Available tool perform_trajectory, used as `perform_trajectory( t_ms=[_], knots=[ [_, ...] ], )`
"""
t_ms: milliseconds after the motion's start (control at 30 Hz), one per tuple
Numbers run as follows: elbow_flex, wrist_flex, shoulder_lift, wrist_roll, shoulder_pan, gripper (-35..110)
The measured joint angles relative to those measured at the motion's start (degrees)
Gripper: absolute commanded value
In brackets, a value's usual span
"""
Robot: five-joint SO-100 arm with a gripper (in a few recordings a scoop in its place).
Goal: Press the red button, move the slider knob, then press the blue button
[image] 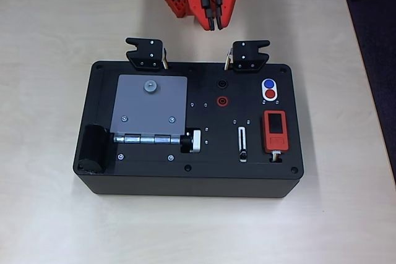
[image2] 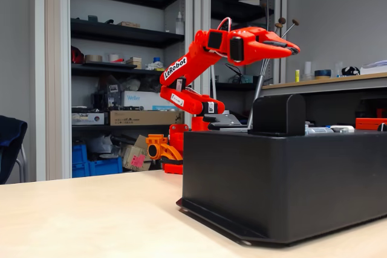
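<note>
A black box (image: 148, 180) sits on the pale table. Near its right end a white oval holds the blue button (image: 268, 83) and, just in front of it, the red button (image: 270, 94). The slider knob (image: 243, 154) rests at the near end of its narrow white-outlined slot (image: 242, 140). My orange gripper (image: 214, 26) hovers beyond the box's far edge, left of the buttons, its fingers together and holding nothing. In the fixed view the gripper (image2: 294, 46) points right, well above the box top (image2: 284, 143).
On the box are a grey hinged plate (image: 151, 106), a silver-and-black knob (image: 193, 141), a red ring socket (image: 221, 101) and an orange-red device (image: 275, 130). Two black brackets (image: 146, 54) (image: 249, 55) stand up at its far edge. A black cylinder (image: 96, 146) sits at its left.
</note>
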Motion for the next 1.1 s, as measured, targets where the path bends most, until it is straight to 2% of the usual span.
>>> perform_trajectory(
  t_ms=[267, 567, 833, 1100],
  knots=[
    [15.6, -19.6, 6.8, 3.6, 1.1, 0],
    [23.7, -29.8, 10.4, 5.0, 2.2, 0],
    [29.1, -35.3, 18.4, 10.2, 3.2, 0],
    [34.9, -48.9, 21.9, 18.2, 3.9, 0]
  ],
)
